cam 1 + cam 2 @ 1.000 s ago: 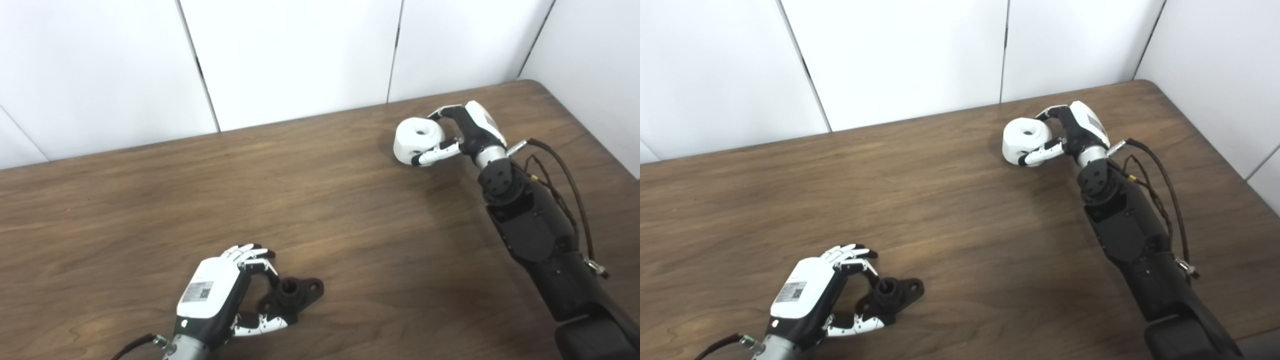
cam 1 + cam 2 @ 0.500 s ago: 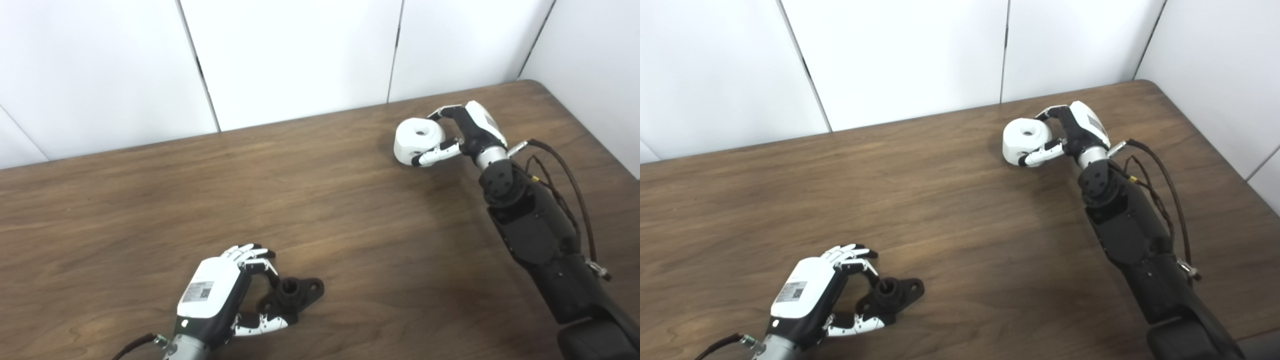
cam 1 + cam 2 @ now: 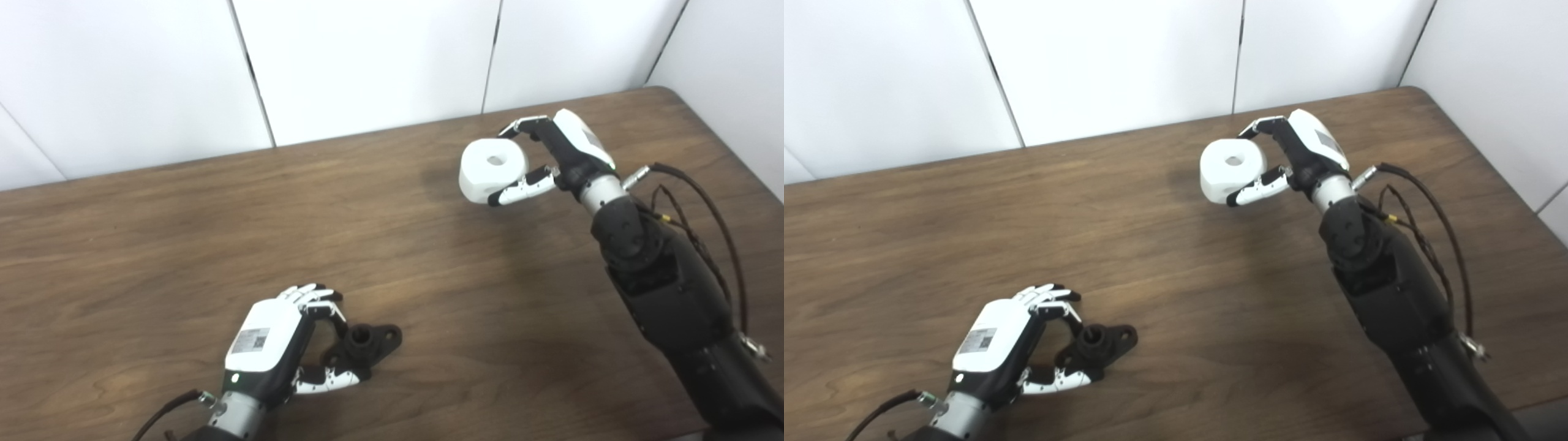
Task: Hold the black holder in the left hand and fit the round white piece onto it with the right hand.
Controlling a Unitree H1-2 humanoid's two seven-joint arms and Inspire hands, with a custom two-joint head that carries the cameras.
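**White round piece held off the table; black holder cupped on the tabletop**

Left eye view: The right hand (image 3: 554,156) sits at about two o'clock in the picture, its arm coming in from the lower right corner. It grips the round white piece (image 3: 493,169), with fingers over the far side and the thumb under the near side. The piece has a round hole in its top face and seems lifted clear of the wooden table (image 3: 184,233); a soft shadow lies on the wood to its ten o'clock. Dark cables (image 3: 704,202) loop beside the right forearm. At about seven o'clock the left hand (image 3: 275,349) curls around the black holder (image 3: 366,343), fingers arched over its far side and thumb along its near side. The holder lies on the wood; whether the fingers press on it or only cup it is not clear. Its raised socket points up, and a flange ear with a hole sticks out toward three o'clock.

Right eye view: The same layout appears. The white piece (image 3: 1231,169) lies at one o'clock in the right hand (image 3: 1298,153), and the holder (image 3: 1099,344) lies at seven o'clock within the left hand (image 3: 1007,349). The two parts are well apart, with bare table between them. White wall panels (image 3: 1115,61) stand behind the table's far edge.
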